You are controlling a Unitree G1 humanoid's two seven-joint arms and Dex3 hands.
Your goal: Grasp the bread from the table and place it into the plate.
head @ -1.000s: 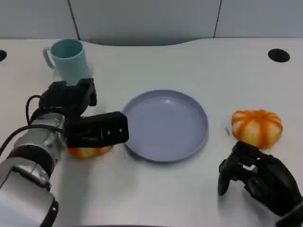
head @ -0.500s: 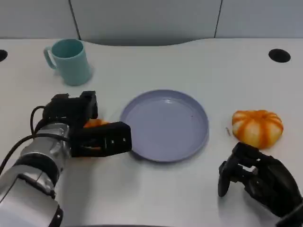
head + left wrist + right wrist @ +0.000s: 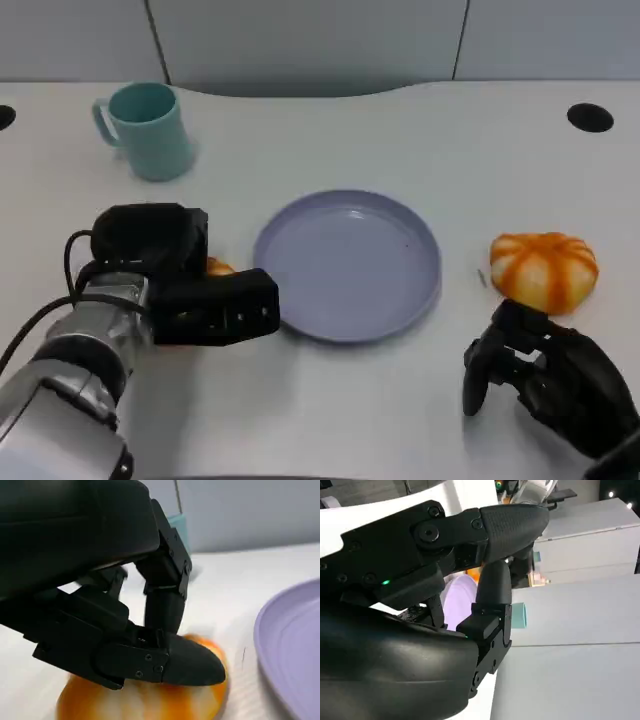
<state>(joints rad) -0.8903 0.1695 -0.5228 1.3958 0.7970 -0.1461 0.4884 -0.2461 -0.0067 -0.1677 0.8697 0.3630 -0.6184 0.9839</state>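
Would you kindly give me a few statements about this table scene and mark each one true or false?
1. The plate has nothing on it. True.
2. The left hand is closed around a piece of bread. True.
3. The teal mug lies tipped on its side. False: it stands upright.
4. The right hand holds the striped orange bread. False: that bread lies on the table, just beyond the hand.
5. The plate is red. False: it is pale purple.

bread (image 3: 145,702): orange-and-white bun, at the plate's 9 o'clock (mostly hidden); plate (image 3: 348,265): lavender, round, flat at table centre
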